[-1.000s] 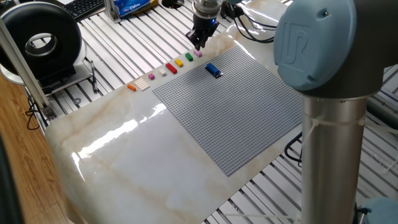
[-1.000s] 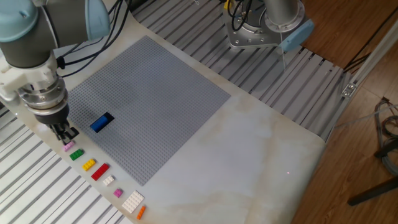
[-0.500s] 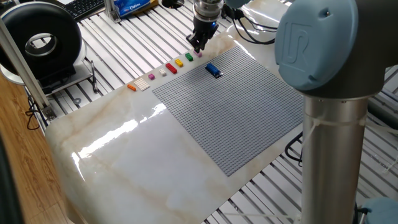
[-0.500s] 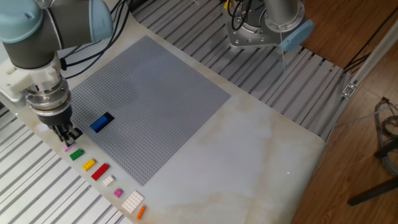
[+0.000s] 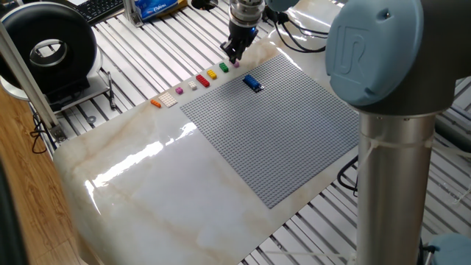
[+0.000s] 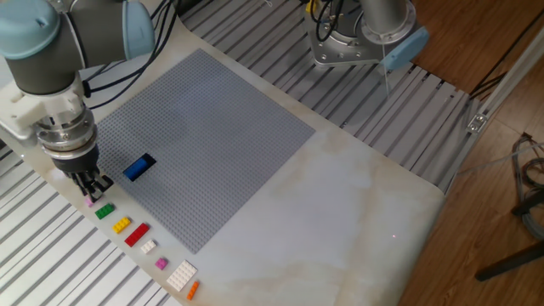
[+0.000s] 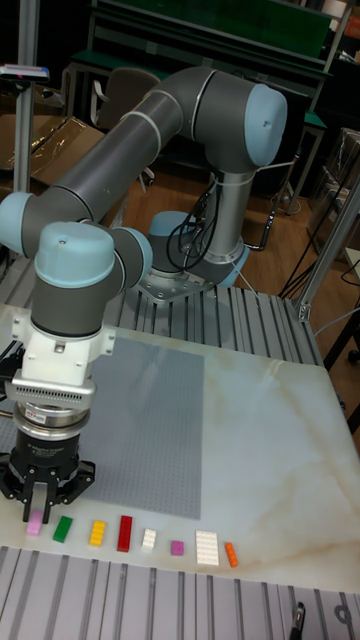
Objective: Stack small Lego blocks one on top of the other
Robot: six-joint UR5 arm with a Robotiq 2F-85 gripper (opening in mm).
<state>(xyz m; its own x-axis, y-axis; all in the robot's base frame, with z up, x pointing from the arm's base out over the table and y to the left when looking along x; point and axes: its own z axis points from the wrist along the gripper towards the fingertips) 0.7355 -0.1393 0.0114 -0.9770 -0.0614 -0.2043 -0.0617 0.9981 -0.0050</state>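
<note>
At the end of the brick row, along the edge of the marble bench (image 6: 357, 221), the pincer (image 7: 38, 503) points straight down over the pink-purple brick (image 7: 35, 523). Its dark fingers (image 6: 87, 181) sit on either side of that brick, low to the bench top; whether they actually squeeze it or only bracket it I cannot tell, since the tips blur into the brick in every view. Beside the pink-purple brick the row runs on: a green brick (image 7: 63, 528), a yellow brick (image 7: 98, 533), a long red brick (image 7: 124, 533), a small white brick (image 7: 149, 540), a small magenta brick (image 7: 177, 547), a larger white plate (image 7: 207, 548) and an orange brick (image 7: 232, 554), each apart from its neighbour. On the grey baseplate (image 6: 221, 127) lies the blue brick (image 6: 138, 167), near the plate's corner closest to the pincer but well clear of the fingers. It seems to carry a darker piece at one end (image 5: 257, 88), too small to make out
</note>
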